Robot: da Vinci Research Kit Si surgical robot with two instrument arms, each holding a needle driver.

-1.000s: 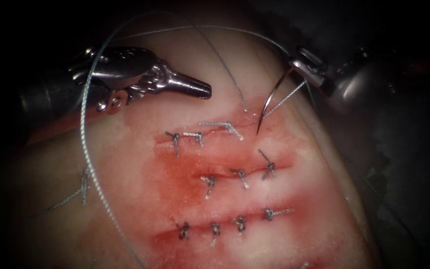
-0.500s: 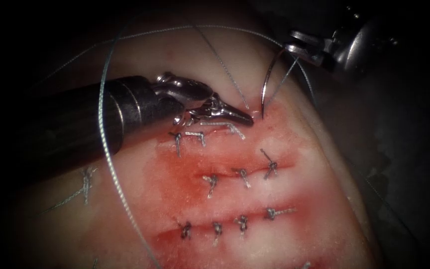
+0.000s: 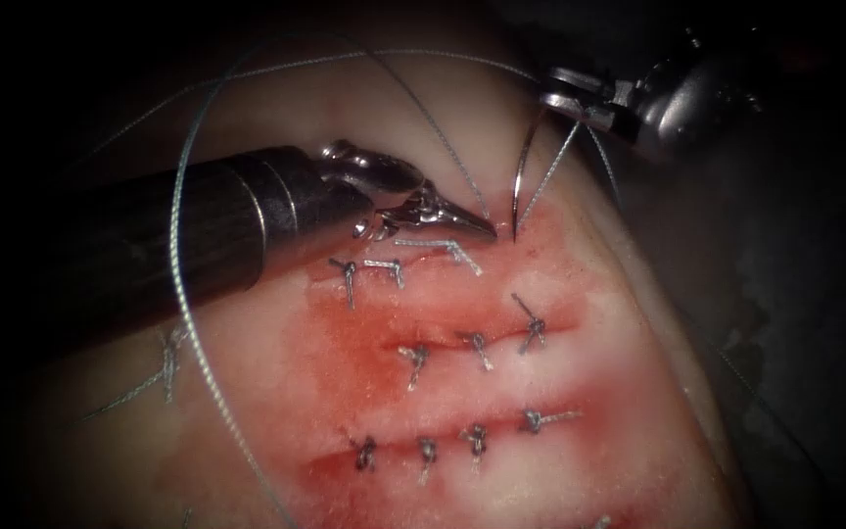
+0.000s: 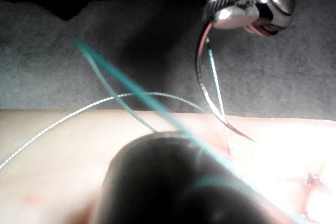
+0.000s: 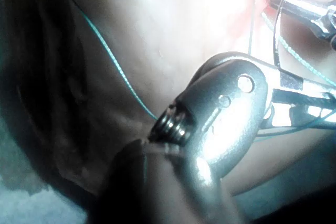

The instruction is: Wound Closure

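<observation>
My right tool [image 3: 565, 98] comes in from the upper right, jaws shut on the curved needle [image 3: 518, 176] near its tail end. The needle hangs downward, its tip touching the tissue [image 3: 638, 392] at the right end of the top cut [image 3: 501, 233]; how deep it sits I cannot tell. My left tool [image 3: 477, 227] lies across from the left, jaws shut, tip pressed on the tissue just left of the needle tip. The left wrist view has the needle [image 4: 198, 77] held in the right tool [image 4: 247, 11]. Thread [image 3: 180, 225] trails from the needle in a wide loop.
Three rows of knotted stitches [image 3: 472, 348] close cuts below, with red fluid [image 3: 345, 343] spread around them. Another knot [image 3: 168, 358] sits at the far left. Thread strands [image 3: 423, 103] arch over the left tool. The tissue's edge drops away on the right.
The left tool swung down and right from the upper left to the top cut beside the needle tip. The right tool rose and shifted slightly left, standing the needle steeper.
</observation>
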